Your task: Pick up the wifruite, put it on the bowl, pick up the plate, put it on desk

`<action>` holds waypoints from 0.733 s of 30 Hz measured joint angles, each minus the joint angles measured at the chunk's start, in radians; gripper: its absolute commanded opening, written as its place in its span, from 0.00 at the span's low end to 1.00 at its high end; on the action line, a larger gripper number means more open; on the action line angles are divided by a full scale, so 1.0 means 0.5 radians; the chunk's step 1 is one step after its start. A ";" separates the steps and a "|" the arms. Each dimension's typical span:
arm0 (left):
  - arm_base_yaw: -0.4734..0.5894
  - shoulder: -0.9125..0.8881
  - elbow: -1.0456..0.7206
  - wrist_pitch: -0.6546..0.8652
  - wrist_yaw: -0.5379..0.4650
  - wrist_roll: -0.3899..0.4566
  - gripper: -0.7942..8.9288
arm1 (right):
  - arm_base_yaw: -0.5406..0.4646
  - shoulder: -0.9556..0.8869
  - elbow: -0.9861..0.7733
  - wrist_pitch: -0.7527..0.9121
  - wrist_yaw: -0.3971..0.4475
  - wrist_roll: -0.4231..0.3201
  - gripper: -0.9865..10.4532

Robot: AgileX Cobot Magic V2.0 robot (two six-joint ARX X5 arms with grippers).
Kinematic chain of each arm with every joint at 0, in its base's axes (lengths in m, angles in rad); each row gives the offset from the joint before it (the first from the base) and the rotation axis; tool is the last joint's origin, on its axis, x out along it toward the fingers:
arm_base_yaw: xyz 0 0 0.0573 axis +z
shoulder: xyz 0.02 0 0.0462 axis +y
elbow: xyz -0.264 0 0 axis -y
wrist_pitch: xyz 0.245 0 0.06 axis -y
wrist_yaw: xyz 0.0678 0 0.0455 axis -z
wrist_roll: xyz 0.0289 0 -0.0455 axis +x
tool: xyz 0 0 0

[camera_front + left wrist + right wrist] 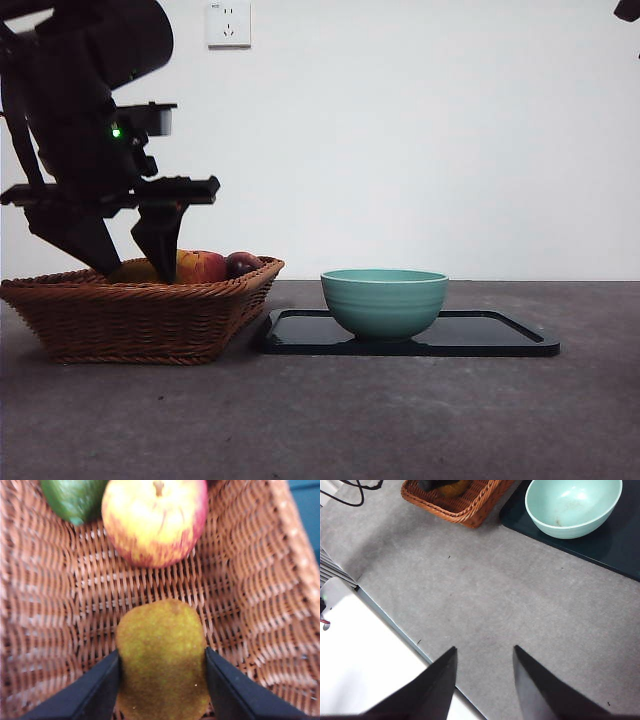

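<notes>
The left gripper is clasping the wifruite inside the basket, while the right gripper is hanging open over the desk.

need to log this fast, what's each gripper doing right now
Left gripper: jaws against both sides of the wifruite in the basket.
Right gripper: open, holding nothing, over the desk.

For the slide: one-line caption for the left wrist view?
Left gripper jaws flank the brown kiwifruit in the wicker basket, beside an apple and a green fruit.
</notes>
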 measured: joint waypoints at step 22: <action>0.000 0.072 -0.001 0.003 0.001 0.000 0.45 | 0.000 0.000 0.000 0.000 0.000 0.000 0.24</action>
